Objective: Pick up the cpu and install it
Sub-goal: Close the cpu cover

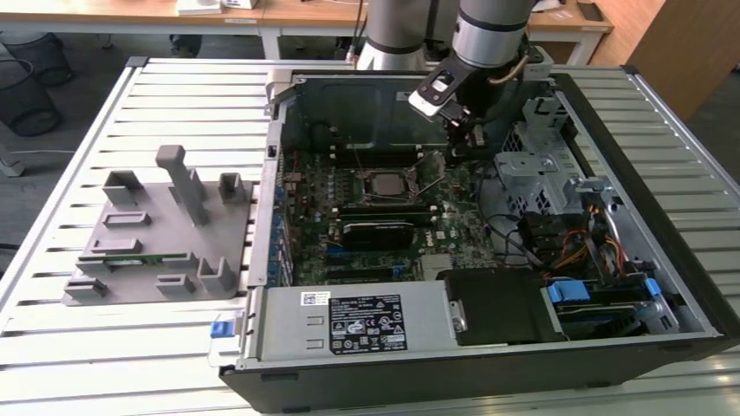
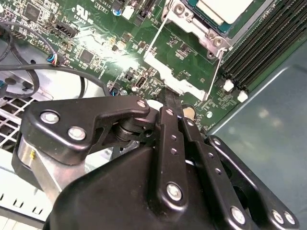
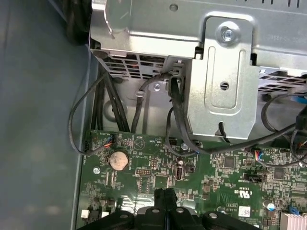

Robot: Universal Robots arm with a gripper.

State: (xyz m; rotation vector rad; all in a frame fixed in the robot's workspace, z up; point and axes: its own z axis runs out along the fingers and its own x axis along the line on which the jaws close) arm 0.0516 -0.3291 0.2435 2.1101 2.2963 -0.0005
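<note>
Slatted table [image 1: 173, 87] with computer case [image 1: 463, 381], grey fixture [image 1: 151, 251]

Green motherboard [image 3: 216, 172] (fine white print), silver cpu [image 2: 224, 8], black fingers [image 2: 168, 115].

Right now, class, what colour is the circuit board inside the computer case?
The circuit board is green, best seen in the first wrist view.

Open computer case [image 1: 463, 386], grey fixture [image 1: 162, 230] alongside
</note>
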